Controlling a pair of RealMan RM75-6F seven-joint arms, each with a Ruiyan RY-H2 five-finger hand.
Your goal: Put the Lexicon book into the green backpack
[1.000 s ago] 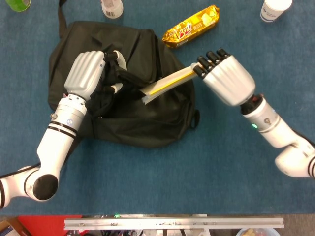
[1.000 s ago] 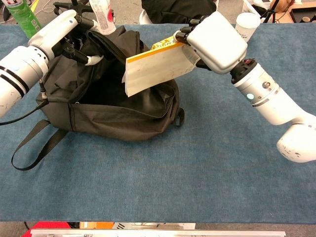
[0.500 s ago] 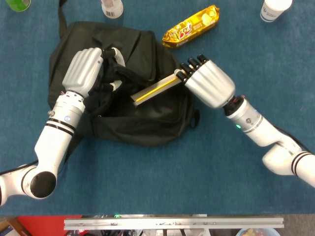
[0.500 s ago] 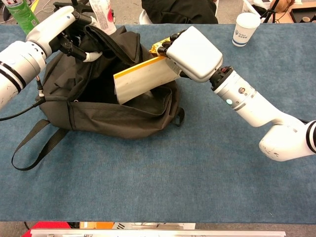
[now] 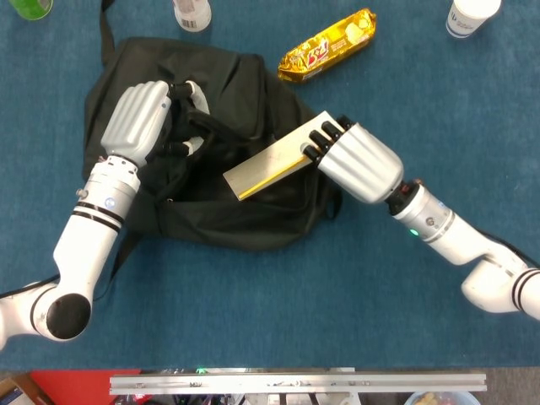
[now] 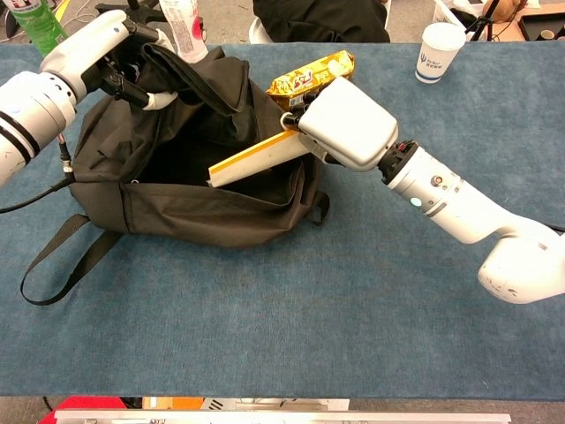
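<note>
The backpack [image 5: 228, 198] [image 6: 177, 208] looks near black and lies on the blue table with its mouth open. My left hand [image 5: 139, 118] [image 6: 101, 44] grips the upper flap and holds it up and back. My right hand [image 5: 354, 160] [image 6: 349, 119] holds the Lexicon book [image 5: 266, 167] [image 6: 256, 159], a pale book with a yellow spine edge. The book is held steeply tilted, its far end poking into the open mouth of the backpack.
A gold snack packet [image 5: 329, 44] [image 6: 309, 72] lies just behind the backpack. A white paper cup [image 5: 468, 15] [image 6: 439, 49] stands at the back right. A white bottle [image 5: 192, 12] [image 6: 181, 22] and a green bottle [image 6: 40, 26] stand at the back left. A strap [image 6: 53, 261] trails toward the front.
My right hand has come left and down, tipping the book over somewhat, still steeply tilted, with its end in the bag's mouth. My left hand has barely moved and still holds the flap.
</note>
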